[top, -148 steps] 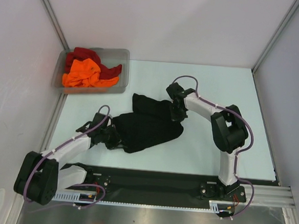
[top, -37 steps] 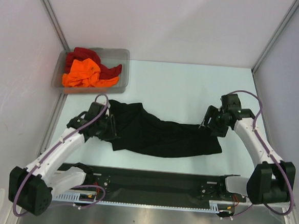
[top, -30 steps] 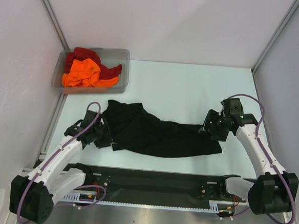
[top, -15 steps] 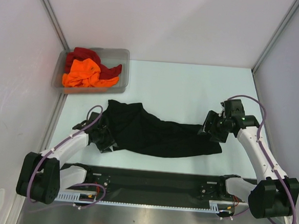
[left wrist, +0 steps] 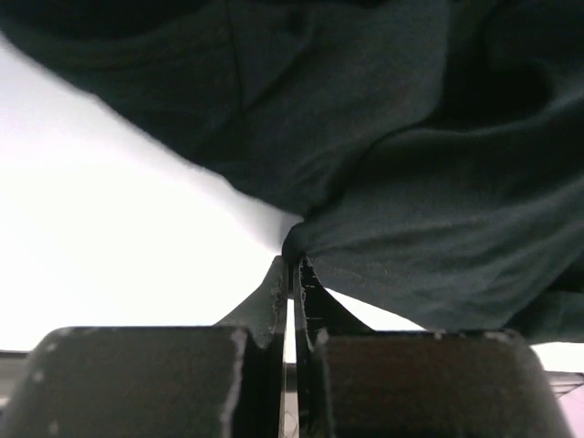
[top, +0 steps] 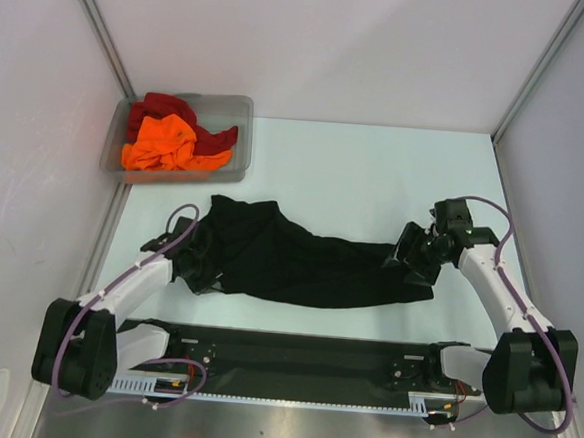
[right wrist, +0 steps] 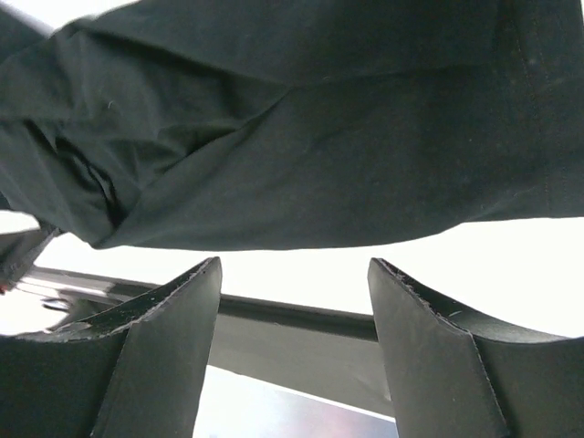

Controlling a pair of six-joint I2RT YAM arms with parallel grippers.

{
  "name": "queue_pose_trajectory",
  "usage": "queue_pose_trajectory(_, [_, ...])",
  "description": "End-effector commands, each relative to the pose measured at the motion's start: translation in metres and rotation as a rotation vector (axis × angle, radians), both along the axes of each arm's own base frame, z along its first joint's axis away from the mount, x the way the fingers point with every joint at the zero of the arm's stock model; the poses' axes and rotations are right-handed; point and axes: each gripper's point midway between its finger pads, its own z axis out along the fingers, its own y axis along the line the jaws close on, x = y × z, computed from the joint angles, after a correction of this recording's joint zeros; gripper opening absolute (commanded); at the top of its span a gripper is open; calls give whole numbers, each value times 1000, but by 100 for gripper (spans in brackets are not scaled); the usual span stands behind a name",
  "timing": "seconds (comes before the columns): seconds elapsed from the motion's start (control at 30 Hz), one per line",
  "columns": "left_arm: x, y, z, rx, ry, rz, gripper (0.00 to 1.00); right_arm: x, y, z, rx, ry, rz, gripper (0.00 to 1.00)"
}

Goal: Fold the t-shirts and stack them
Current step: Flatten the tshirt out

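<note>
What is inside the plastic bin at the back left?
A crumpled orange shirt lying partly over a dark red shirt. They cover the floor of the bin, so anything beneath them cannot be seen.

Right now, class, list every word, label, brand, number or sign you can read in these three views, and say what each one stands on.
No text can be read in any view.
The black t-shirt shows only plain cloth, with no print or tag in sight.
The orange t-shirt, the dark red t-shirt and the bin that holds them show no lettering.
The arms and the rail at their bases show no legible marks.
</note>
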Motion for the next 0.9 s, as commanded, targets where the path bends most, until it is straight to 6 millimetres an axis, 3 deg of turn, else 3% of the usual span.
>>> queue_pose_trajectory(0.0, [12,12,27,56,-91,14,0,10,-4,-12,57,43,-127,70])
queue_pose_trajectory(0.1, [13,10,39,39,-126,10,0,18,-15,-19,82,40,-223,66])
queue_pose_trajectory(0.13, [10,8,43,30,-123,0,0,22,-29,-23,87,37,-284,64])
queue_pose_trajectory(0.2, [15,7,61,27,-168,-29,0,24,-35,-27,102,42,-308,61])
queue_pose_trajectory(0.33, [20,19,116,90,-288,-63,0,37,-37,-30,134,32,-304,59])
queue_pose_trajectory(0.37, [32,29,148,145,-380,-57,0,40,-36,-29,140,34,-299,59])
queue_pose_trajectory(0.43, [30,42,180,208,-428,-43,0,39,-33,-33,154,59,-277,61])
queue_pose_trajectory(0.47, [38,48,224,238,-536,-33,0,39,-33,-33,156,64,-266,61])
queue_pose_trajectory(0.5, [40,60,245,294,-577,1,0,38,-33,-34,152,69,-259,63])
queue_pose_trajectory(0.53, [37,69,286,320,-660,35,0,33,-33,-33,144,80,-245,64])
queue_pose_trajectory(0.63, [22,97,348,415,-781,140,0,24,-34,-28,123,88,-221,67])
queue_pose_trajectory(0.7, [8,110,368,443,-832,201,0,22,-35,-19,113,65,-210,70])
queue_pose_trajectory(0.77, [-7,115,374,436,-851,234,0,14,-34,-16,106,72,-189,70])
queue_pose_trajectory(0.8, [-19,118,376,424,-871,250,0,10,-32,-12,100,63,-178,71])
queue_pose_trajectory(0.87, [-26,114,360,398,-847,232,0,1,-25,-10,108,71,-158,72])
